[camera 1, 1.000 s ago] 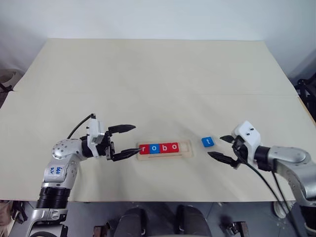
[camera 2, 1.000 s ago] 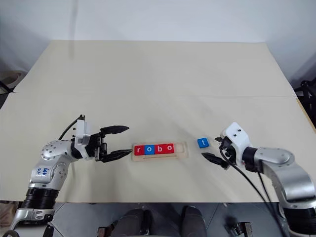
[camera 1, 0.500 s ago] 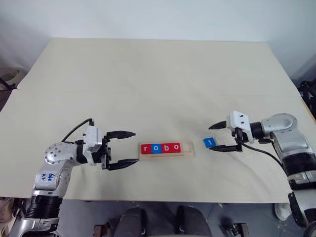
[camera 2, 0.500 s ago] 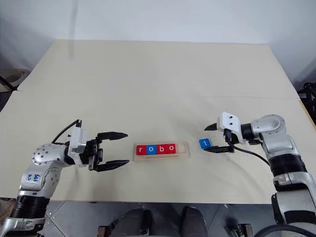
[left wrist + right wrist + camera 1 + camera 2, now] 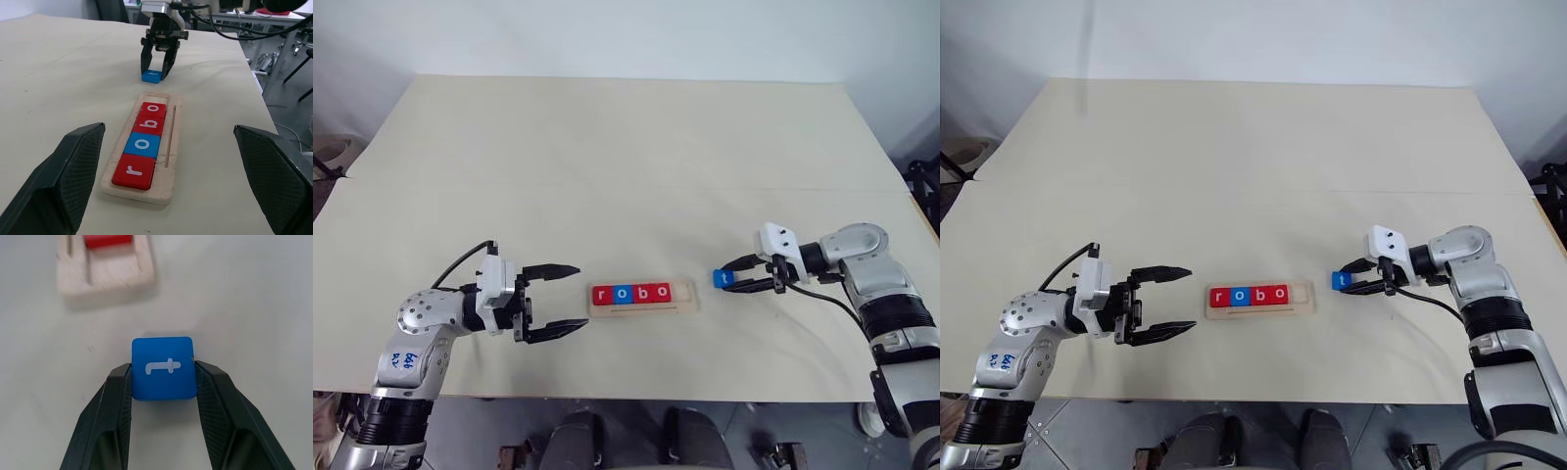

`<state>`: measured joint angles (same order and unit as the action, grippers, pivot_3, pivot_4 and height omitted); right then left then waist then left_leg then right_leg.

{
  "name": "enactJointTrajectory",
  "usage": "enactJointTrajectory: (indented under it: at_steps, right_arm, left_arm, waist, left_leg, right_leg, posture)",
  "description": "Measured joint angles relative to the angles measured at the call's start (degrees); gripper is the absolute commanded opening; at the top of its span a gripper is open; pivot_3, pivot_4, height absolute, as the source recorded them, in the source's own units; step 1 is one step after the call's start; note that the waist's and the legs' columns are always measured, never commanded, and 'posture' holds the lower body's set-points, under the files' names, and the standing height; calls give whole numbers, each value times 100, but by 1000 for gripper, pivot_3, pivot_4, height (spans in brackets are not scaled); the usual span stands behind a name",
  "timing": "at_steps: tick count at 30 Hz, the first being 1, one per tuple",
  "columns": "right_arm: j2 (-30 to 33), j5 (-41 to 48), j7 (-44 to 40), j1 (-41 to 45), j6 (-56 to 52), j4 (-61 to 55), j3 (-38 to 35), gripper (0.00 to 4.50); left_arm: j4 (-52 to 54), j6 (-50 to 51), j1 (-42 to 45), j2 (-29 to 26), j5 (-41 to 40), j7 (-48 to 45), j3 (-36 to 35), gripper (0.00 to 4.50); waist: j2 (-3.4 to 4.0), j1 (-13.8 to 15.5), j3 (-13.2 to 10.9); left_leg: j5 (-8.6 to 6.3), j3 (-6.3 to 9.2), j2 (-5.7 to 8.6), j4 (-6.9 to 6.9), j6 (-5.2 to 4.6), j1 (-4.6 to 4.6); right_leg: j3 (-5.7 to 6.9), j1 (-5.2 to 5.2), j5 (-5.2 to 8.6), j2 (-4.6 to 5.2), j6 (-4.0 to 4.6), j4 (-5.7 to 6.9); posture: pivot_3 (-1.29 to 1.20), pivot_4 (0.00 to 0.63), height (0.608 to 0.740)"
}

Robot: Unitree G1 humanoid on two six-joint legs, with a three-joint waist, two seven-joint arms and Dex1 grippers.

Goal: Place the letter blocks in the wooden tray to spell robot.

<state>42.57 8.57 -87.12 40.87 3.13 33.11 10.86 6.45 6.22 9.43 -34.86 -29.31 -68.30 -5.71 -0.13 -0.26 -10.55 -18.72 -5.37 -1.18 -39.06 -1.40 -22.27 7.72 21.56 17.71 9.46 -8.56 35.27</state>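
Note:
The wooden tray (image 5: 682, 293) lies near the table's front edge. Its groove holds a row of letter blocks: red r (image 5: 601, 294), blue o (image 5: 621, 294), red b (image 5: 640, 293) and red o (image 5: 659, 292). The slot at the tray's right end is bare. Just right of the tray, the blue t block (image 5: 164, 368) is held just off the table. My right gripper (image 5: 1344, 282) is shut on it, with one finger pressed against each side. To the left of the tray, my left gripper (image 5: 580, 297) is open and holds nothing.
The pale table (image 5: 626, 166) stretches wide and bare behind the tray. Its front edge runs close below both grippers. In the left wrist view, dark chairs and desks (image 5: 274, 29) stand beyond the table's far side.
My right gripper swung in toward the blue t block and closed from wide open onto its sides. My left gripper stayed open and drew slightly back from the tray's left end.

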Motion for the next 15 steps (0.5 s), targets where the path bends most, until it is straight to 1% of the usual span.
enactJointTrajectory:
  at_steps: [6,10,15]
  right_arm:
    - [-186,329,146,-276,-1117,-1602,10,1461]
    - [-337,344,287,-293,-1437,-1982,62,1461]
    - [-532,323,400,-313,-1489,-2100,238,1461]
  left_arm:
    - [-7,-13,-2,40,1,78,1,4500]
    - [-11,-13,-6,46,1,114,0,4500]
    - [-13,-16,-13,46,1,128,-1,4500]
  waist:
    - [0,5,0]
    - [0,19,0]
    - [0,4,0]
  left_leg:
    - [0,0,0,0,1,0]
    - [0,1,11,0,1,-1]
    - [-1,1,22,0,1,0]
  right_leg:
    - [0,1,0,0,0,2]
    - [0,1,0,1,0,1]
    - [0,2,0,0,0,2]
  posture:
    - [0,150,740]
    - [0,150,740]
    - [0,150,740]
